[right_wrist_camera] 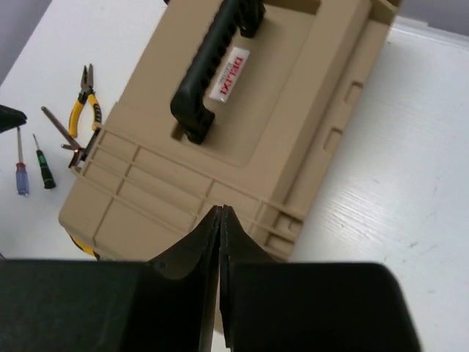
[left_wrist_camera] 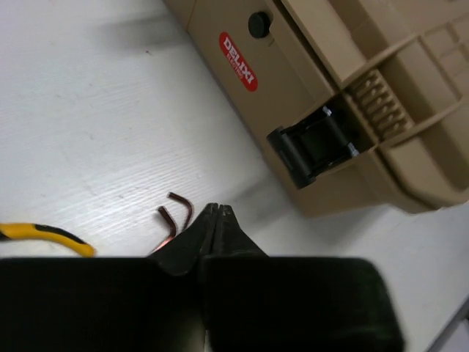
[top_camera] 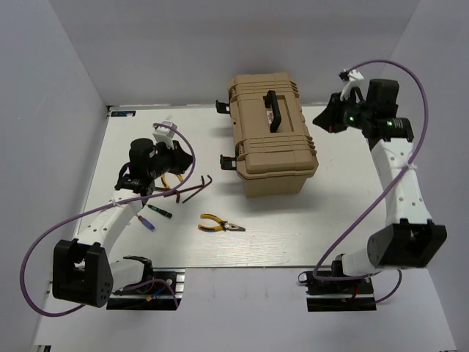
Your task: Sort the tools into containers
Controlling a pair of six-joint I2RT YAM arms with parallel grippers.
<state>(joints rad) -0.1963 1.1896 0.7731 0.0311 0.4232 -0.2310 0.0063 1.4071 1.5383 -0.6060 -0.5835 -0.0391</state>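
Observation:
The tan toolbox [top_camera: 272, 143] stands shut at the table's middle, with its black handle [right_wrist_camera: 215, 62] on top. It also shows in the left wrist view [left_wrist_camera: 352, 81] and in the right wrist view [right_wrist_camera: 183, 183]. Yellow-handled pliers [top_camera: 220, 225] lie in front of it to the left. Dark hex keys [top_camera: 194, 187] lie left of the box. Green [top_camera: 160, 211] and blue [top_camera: 146, 222] screwdrivers lie further left. My left gripper [top_camera: 178, 167] is shut and empty, above the hex keys [left_wrist_camera: 178, 213]. My right gripper [top_camera: 328, 119] is shut and empty, raised at the box's far right.
A second yellow pliers handle [left_wrist_camera: 44, 235] shows beside my left gripper, partly hidden under it in the top view. A black latch [left_wrist_camera: 311, 143] on the toolbox's left side faces my left gripper. White walls close in the table on the left, back and right.

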